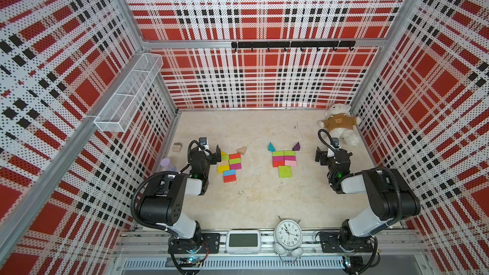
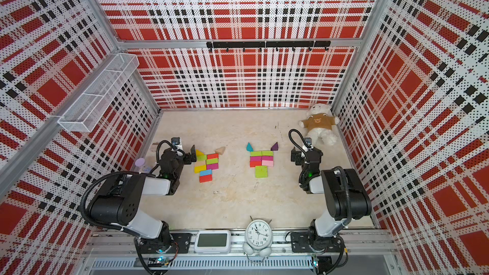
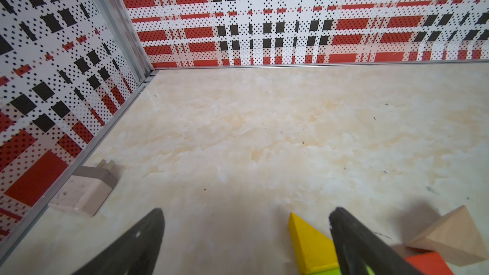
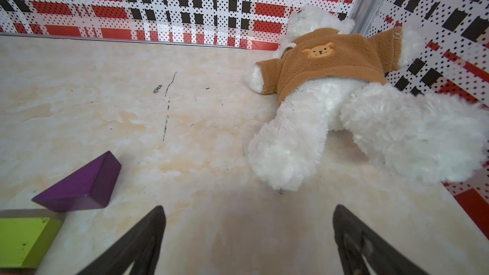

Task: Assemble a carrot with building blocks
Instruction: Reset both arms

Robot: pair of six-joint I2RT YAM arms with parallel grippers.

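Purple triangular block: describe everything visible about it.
The purple triangular block is a dark purple wedge, matte like painted wood. It lies flat on the marbled table, at the far right corner of the right-hand block figure, tip toward the back wall, beside a lime green block; whether they touch is unclear. The open right gripper is apart from it.

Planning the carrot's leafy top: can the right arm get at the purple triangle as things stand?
Probably yes. The right claw stands open close beside the purple triangle, only bare table between them; the teddy bear lies off to the other side.
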